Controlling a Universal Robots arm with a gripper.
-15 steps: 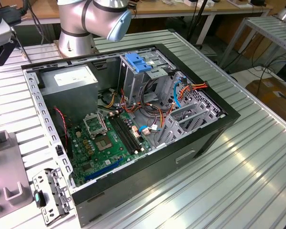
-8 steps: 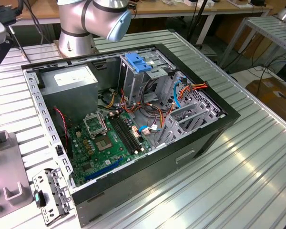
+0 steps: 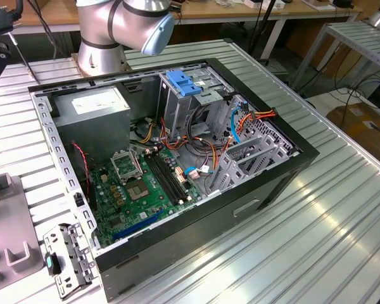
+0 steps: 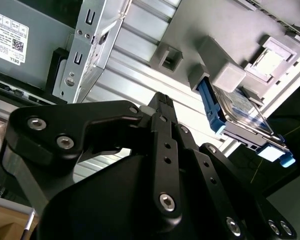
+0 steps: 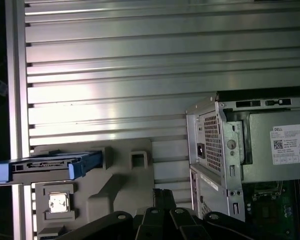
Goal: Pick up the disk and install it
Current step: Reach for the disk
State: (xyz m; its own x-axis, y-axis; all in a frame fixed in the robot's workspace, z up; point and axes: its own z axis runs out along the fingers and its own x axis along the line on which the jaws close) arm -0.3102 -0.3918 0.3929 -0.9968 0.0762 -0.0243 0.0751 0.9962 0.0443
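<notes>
Ribbed aluminium table (image 5: 115, 75) with the disk (image 5: 50, 167) in a grey stand (image 5: 125, 180): likely stiff, dense, shock-sensitive (best pinched across its flat faces); gripper (image 5: 162, 197) closed, empty.

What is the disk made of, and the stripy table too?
The disk looks like a dark, slightly shiny metal box in a smooth bright blue frame, likely plastic. The stripy table looks like bare metal, probably aluminium: silvery, ridged, with bright bands of reflected light.
</notes>
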